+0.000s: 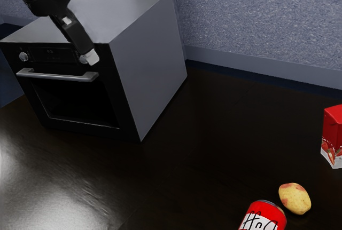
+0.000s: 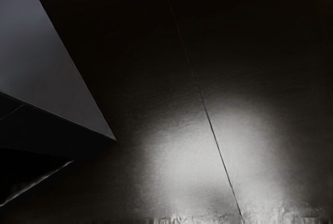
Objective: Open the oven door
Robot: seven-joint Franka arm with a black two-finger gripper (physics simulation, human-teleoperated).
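The black gripper [image 1: 91, 57] was near the silver bar handle [image 1: 59, 76] of the closed black oven door [image 1: 75, 101], at the exterior view's left; whether its jaws were open or shut, I couldn't tell. Reaching seemed underway; next, they needed lining up with the bar.

"What did you count first?"
"One oven [image 1: 147, 64]. I count one door [image 1: 80, 127] and one handle [image 1: 59, 76] on it."
"And knobs [image 1: 23, 56]?"
"Two!"
"What about food and drink?"
"One potato [image 1: 295, 199], one can [image 1: 261, 218] and one box [image 1: 333, 126]."
"How many is that?"
"Three. And there's one table [image 1: 214, 134]."
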